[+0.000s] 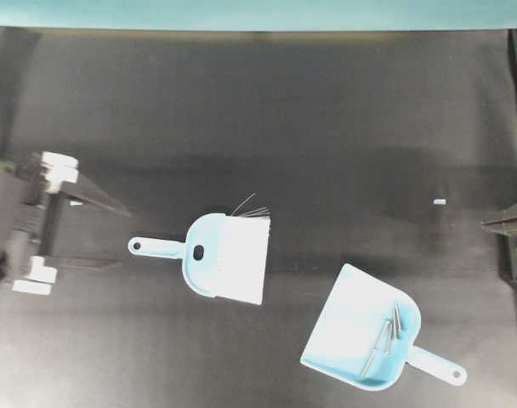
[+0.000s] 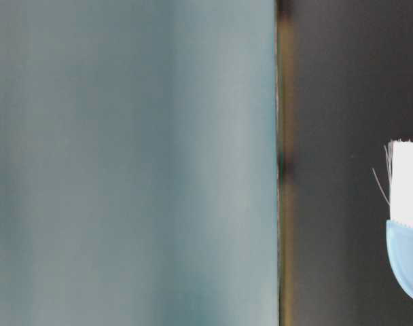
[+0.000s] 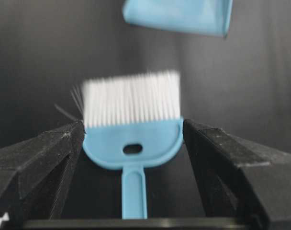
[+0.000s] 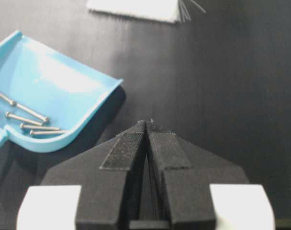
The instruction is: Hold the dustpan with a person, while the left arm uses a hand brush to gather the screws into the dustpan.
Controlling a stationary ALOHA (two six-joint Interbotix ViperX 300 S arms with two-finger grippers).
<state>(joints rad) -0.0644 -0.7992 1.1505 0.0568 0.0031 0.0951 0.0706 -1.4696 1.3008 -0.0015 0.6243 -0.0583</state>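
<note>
The light blue hand brush (image 1: 229, 255) lies flat on the black table, handle pointing left, white bristles to the right. My left gripper (image 1: 122, 238) is open and empty, its tips just left of the handle's end. In the left wrist view the brush (image 3: 131, 139) lies between the wide-apart jaws of the gripper (image 3: 133, 123), untouched. The light blue dustpan (image 1: 356, 327) rests at the lower right with several silver screws (image 1: 386, 336) inside. My right gripper (image 1: 497, 223) is shut and empty at the right edge; its wrist view shows it (image 4: 146, 122) right of the dustpan (image 4: 54, 81) and screws (image 4: 26, 120). No hand is in view.
A small white scrap (image 1: 440, 202) lies on the table toward the right. The table-level view is mostly filled by a blurred teal surface (image 2: 125, 163), with the brush (image 2: 407, 204) at its right edge. The dustpan's mouth shows at the top of the left wrist view (image 3: 179, 17).
</note>
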